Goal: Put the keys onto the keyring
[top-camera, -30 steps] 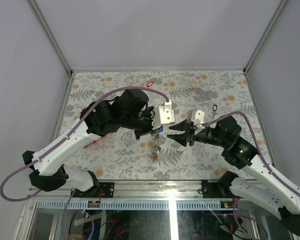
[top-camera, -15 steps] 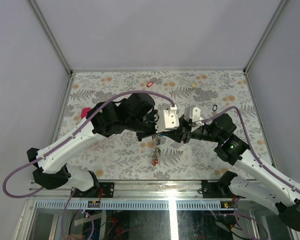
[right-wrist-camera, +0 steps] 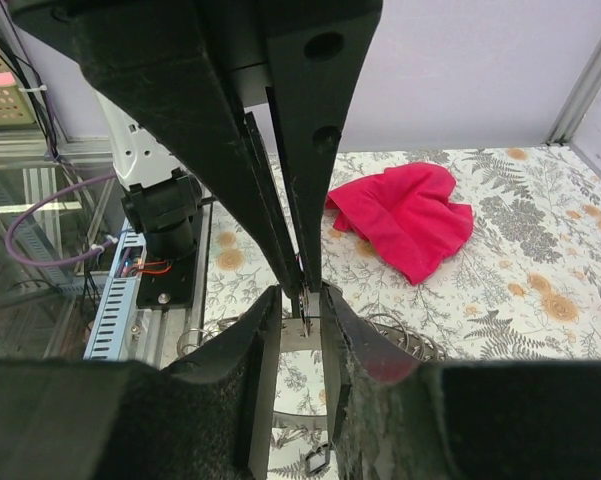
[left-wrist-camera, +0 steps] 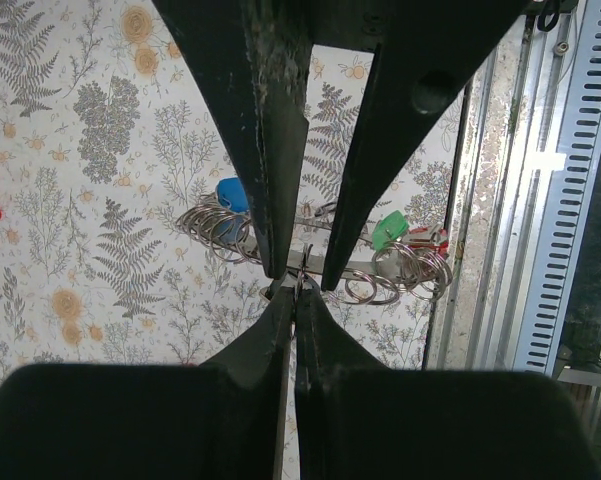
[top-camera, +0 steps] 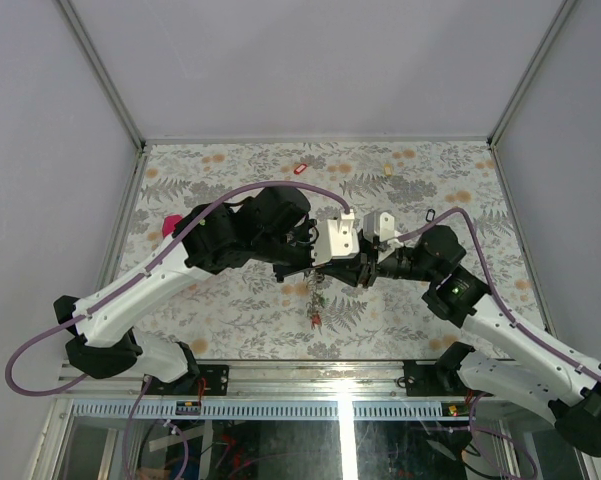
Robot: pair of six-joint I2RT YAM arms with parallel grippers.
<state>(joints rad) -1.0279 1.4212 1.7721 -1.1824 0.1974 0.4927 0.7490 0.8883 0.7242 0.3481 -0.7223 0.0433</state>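
**Item: key-threading, mid-air hand-over at table centre**

- **Left gripper** (left-wrist-camera: 292,298): jaws pressed fully together. A thin grey wire is pinched at the tips, judged to be the keyring (top-camera: 315,285).
- **Right gripper** (right-wrist-camera: 300,312): brought tip to tip against the left one. Its jaws are set narrowly apart around a small silver piece. Whether that piece is actually gripped cannot be told.
- **The keys** (left-wrist-camera: 400,270): a bunch is seen beneath both sets of tips, above the middle of the table (top-camera: 460,170). Blue, green and red tags are counted among it.
- **Loose stock**: a red-tagged key (top-camera: 300,169) and a cream-tagged key (top-camera: 389,171) are laid near the far edge. A black-tagged key (top-camera: 429,215) is laid to the right.
- **Magenta cloth** (right-wrist-camera: 405,220): left side of the table, well apart from the work.
- **Step in hand**: judged to be the passing of the held bunch from the left gripper to the right, with several keys already hung and three not yet.
- **Next move**: the ring must be kept steady while the silver piece is secured by the right gripper, then let go by the left. A slip would probably drop the bunch.
- **Markings**: no brand, label or lettering can be read.
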